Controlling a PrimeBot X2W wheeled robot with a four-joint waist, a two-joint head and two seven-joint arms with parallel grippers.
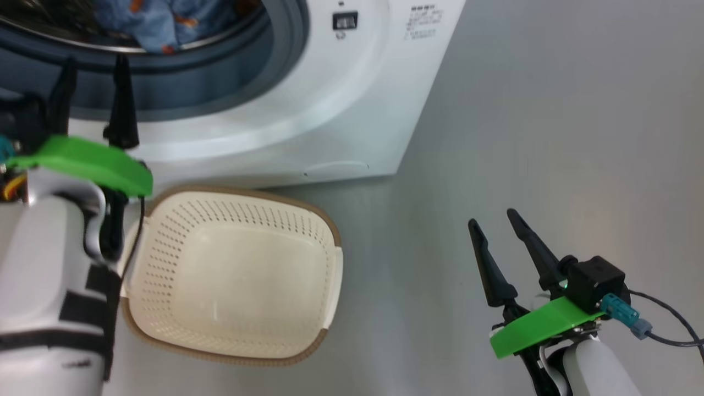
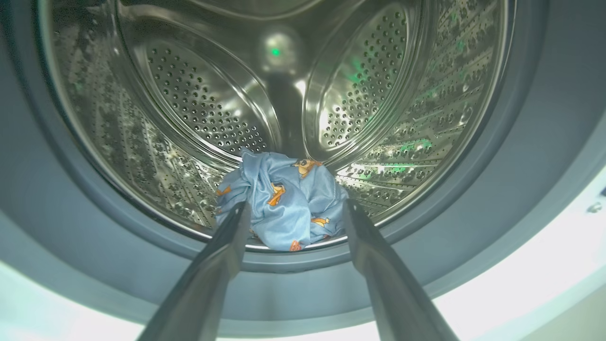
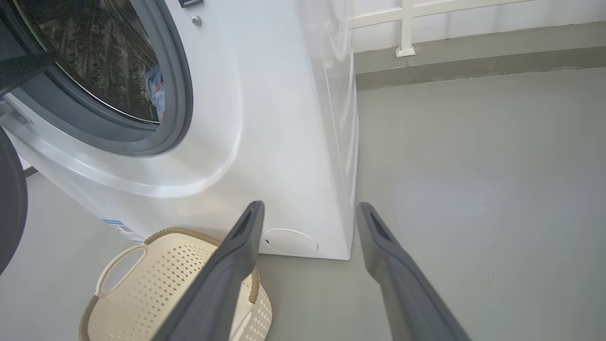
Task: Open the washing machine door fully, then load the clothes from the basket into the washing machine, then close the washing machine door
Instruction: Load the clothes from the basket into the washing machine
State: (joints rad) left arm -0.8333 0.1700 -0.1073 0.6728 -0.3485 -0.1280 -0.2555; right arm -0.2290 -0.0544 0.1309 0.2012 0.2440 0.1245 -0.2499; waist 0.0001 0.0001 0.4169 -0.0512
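The washing machine (image 1: 341, 110) stands with its mouth uncovered. Blue printed clothes (image 1: 159, 25) lie at the front of the steel drum (image 2: 199, 109), just inside the grey gasket (image 2: 521, 156). My left gripper (image 1: 93, 71) is open and empty, its fingers pointing into the mouth, tips just short of the clothes (image 2: 284, 203). The cream basket (image 1: 231, 341) sits on the floor before the machine with nothing in it. My right gripper (image 1: 492, 220) is open and empty over bare floor, right of the basket (image 3: 156, 293). The door's black rim (image 3: 9, 203) shows swung out at the left.
Grey floor (image 1: 550, 137) stretches to the right of the machine. The round service flap (image 3: 289, 241) sits low on the front panel. A white railing (image 3: 407, 28) and a wall base run along the back. A dark cable (image 1: 660, 324) trails from my right wrist.
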